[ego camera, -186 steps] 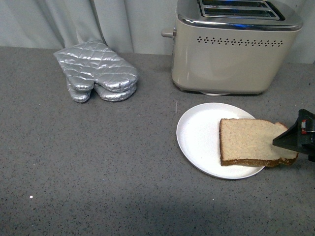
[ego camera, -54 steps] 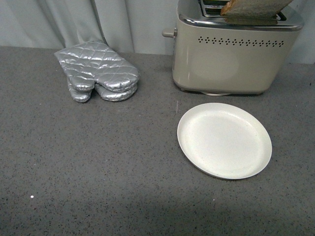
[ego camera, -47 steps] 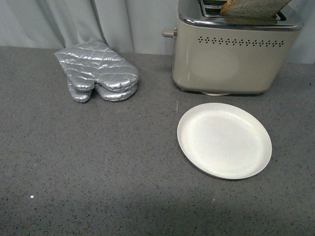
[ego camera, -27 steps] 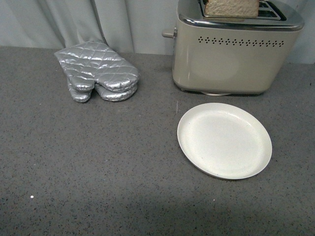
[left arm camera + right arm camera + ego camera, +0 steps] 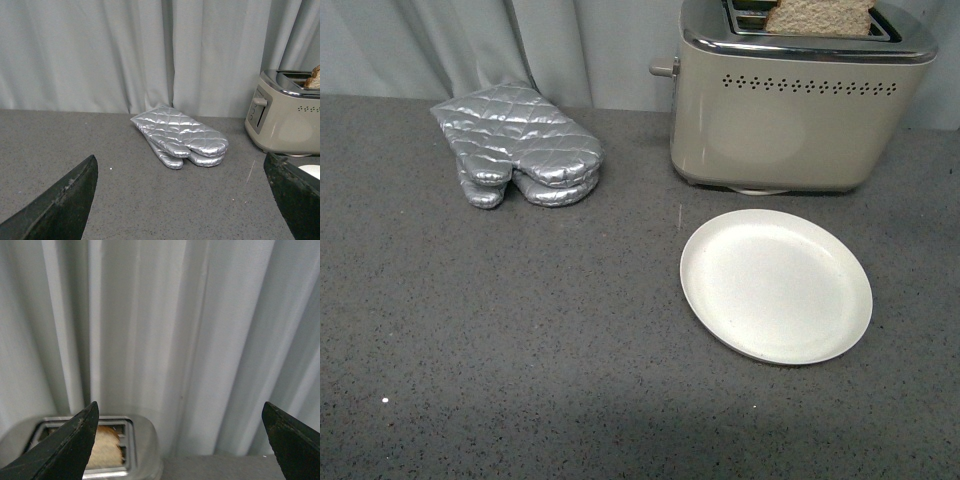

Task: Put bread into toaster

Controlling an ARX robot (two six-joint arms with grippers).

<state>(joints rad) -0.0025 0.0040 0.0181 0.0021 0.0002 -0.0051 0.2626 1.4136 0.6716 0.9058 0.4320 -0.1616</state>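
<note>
The bread (image 5: 818, 17) stands in the near slot of the beige toaster (image 5: 790, 120) at the back right, its top sticking out above the chrome. The right wrist view looks down on that bread (image 5: 106, 450) in the toaster (image 5: 142, 440); my right gripper (image 5: 180, 440) hangs open above and apart from it, with nothing between its fingers. The left wrist view shows the toaster (image 5: 285, 120) with a bit of bread (image 5: 314, 80) at its edge. My left gripper (image 5: 185, 200) is open over the bare counter. Neither arm appears in the front view.
A white plate (image 5: 775, 285) lies bare in front of the toaster. Silver oven mitts (image 5: 515, 145) lie stacked at the back left, and these mitts (image 5: 180, 135) also face the left gripper. A grey curtain (image 5: 520, 40) hangs behind the grey counter (image 5: 520, 330).
The bread left the plate, lay tilted across the toaster's top a second ago, then stood upright in the slot. The right gripper has left the front view.
</note>
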